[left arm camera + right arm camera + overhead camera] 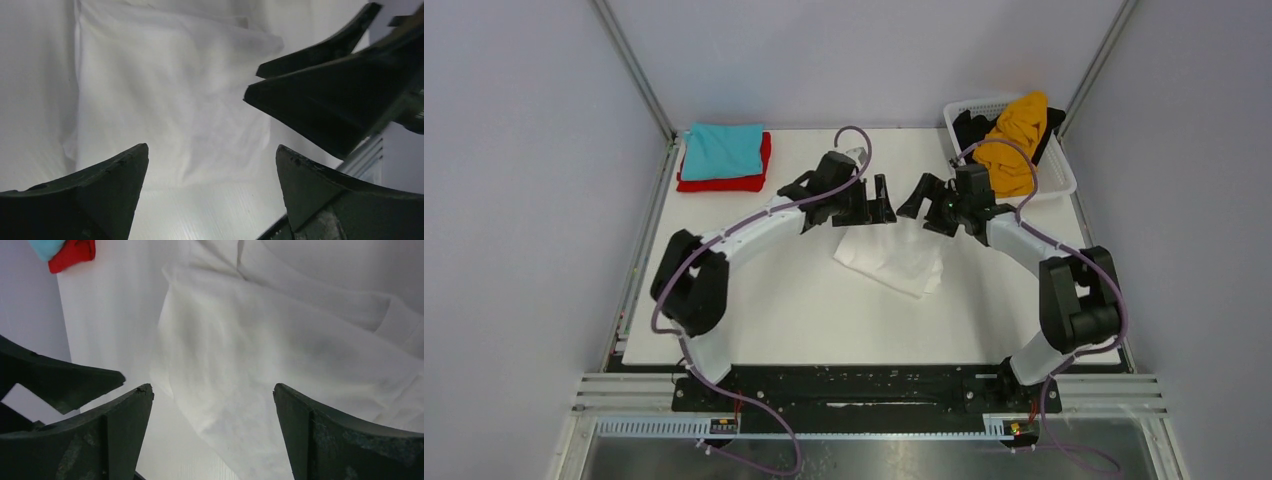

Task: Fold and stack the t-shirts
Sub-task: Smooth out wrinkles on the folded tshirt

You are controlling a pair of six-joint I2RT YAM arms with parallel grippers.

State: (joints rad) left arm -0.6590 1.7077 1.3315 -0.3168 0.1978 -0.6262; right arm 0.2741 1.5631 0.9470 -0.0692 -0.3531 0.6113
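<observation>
The left fingers (100, 192) and right fingers (107, 432), spread wide and empty, sit close together over a folded white shirt (894, 258) on the surface (804, 300), possibly touching it. A teal shirt (722, 150) atop a red shirt (724, 184) lies left of them; an orange shirt (1016, 140) lies right, in a basket (1060, 180).

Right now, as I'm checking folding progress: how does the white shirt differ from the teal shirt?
The white shirt lies alone in the middle; the teal shirt sits on a red shirt in the far left corner. The white shirt lies askew on the table, the teal shirt nearly square to its edge. The white shirt's edges look uneven, the teal shirt's tidy. Both are folded flat.
</observation>
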